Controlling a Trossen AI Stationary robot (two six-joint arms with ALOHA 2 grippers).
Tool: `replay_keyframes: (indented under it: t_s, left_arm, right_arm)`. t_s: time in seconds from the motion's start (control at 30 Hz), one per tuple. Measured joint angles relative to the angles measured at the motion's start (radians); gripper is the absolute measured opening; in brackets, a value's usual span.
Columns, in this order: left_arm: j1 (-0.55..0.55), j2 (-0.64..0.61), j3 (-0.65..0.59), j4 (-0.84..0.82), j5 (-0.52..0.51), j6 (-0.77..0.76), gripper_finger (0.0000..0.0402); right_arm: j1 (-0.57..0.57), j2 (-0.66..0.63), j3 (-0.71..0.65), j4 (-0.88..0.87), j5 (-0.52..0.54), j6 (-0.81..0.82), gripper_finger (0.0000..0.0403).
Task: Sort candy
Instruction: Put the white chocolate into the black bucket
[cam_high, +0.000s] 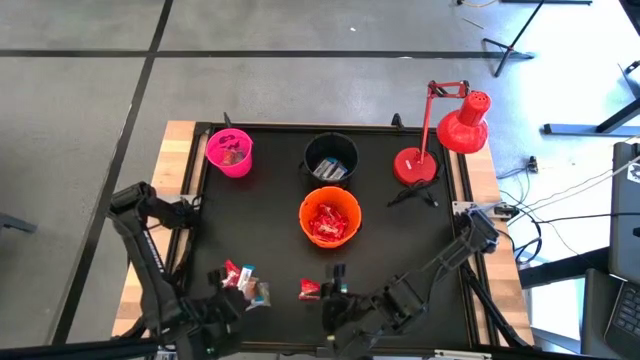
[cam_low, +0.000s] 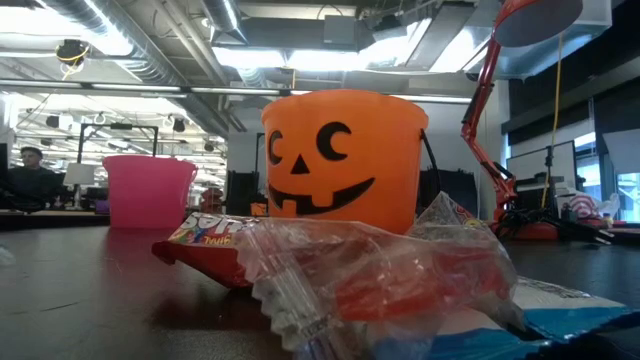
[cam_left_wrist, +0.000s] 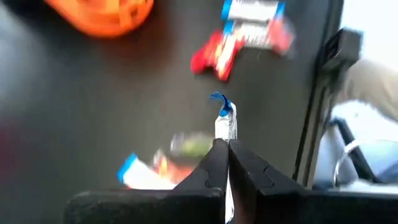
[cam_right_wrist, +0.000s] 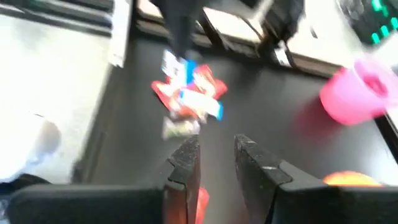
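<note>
Left end effector (cam_left_wrist: 227, 144) on blue-and-white bar (cam_left_wrist: 225, 120), candy pile (cam_high: 243, 282) beside.

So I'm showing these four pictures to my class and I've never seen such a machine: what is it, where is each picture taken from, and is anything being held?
It is a robot with two dark arms at a black table. One picture looks straight down, one looks level across the tabletop, and one comes from each wrist. On the table stand a pink bucket, a black bucket, an orange pumpkin bucket and a red desk lamp. Loose candy lies near the front edge. The left pincer is shut on a blue-and-white bar. The right pincer hovers nearby, its fingers apart, with something red between them that I cannot identify.
</note>
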Motion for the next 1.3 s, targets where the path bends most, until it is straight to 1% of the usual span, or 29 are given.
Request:
replay_keyframes:
  t_s: [0.07,0.17,0.3,0.4,0.53,0.63,0.73,0.83,0.9,1.0,1.07,1.17,1.23,1.3]
  left_arm:
    - [-0.009,0.0,0.017,0.001,-0.079,0.035,0.0]
    - [-0.024,0.0,0.019,-0.003,-0.203,0.058,0.0]
    - [-0.032,-0.001,0.011,-0.009,-0.301,0.064,0.0]
    - [-0.031,-0.001,0.007,-0.017,-0.337,0.064,0.0]
    - [-0.023,-0.02,-0.022,0.004,-0.335,0.07,0.0]
    - [-0.022,-0.046,-0.067,0.041,-0.331,0.078,0.0]
    - [-0.017,-0.089,-0.144,0.169,-0.325,0.125,0.0]
    - [-0.009,-0.131,-0.251,0.358,-0.293,0.214,0.0]
    - [0.0,-0.163,-0.326,0.485,-0.285,0.275,0.0]
    - [0.012,-0.212,-0.433,0.682,-0.289,0.362,0.0]
    - [0.023,-0.241,-0.493,0.816,-0.287,0.435,0.0]
    - [0.041,-0.278,-0.569,1.019,-0.287,0.564,0.0]
    - [0.054,-0.297,-0.612,1.154,-0.277,0.649,0.0]
    - [0.069,-0.311,-0.648,1.271,-0.254,0.736,0.0]
  right_arm:
    - [0.009,0.0,0.0,0.061,-0.016,-0.057,0.0095]
    - [0.011,0.0,0.0,0.103,-0.042,-0.103,0.0095]
    - [0.001,0.0,-0.041,0.158,-0.038,-0.121,0.0095]
    - [-0.014,0.0,-0.095,0.196,-0.048,-0.124,0.0095]
    - [-0.043,0.0,-0.2,0.319,-0.122,-0.111,0.0095]
    - [-0.054,0.002,-0.261,0.406,-0.165,-0.112,0.0095]
    - [-0.052,-0.008,-0.294,0.444,-0.165,-0.111,0.0095]
    - [-0.041,-0.035,-0.332,0.449,-0.156,-0.094,0.0095]
    - [-0.032,-0.065,-0.366,0.465,-0.131,-0.093,0.0095]
    - [-0.02,-0.126,-0.45,0.547,-0.109,-0.096,0.0095]
    - [-0.015,-0.173,-0.537,0.616,-0.109,-0.093,0.0095]
    - [-0.018,-0.244,-0.706,0.807,-0.11,-0.09,0.0095]
    - [-0.021,-0.289,-0.828,1.022,-0.119,-0.095,0.0095]
    - [-0.027,-0.319,-0.95,1.3,-0.15,-0.118,0.0095]
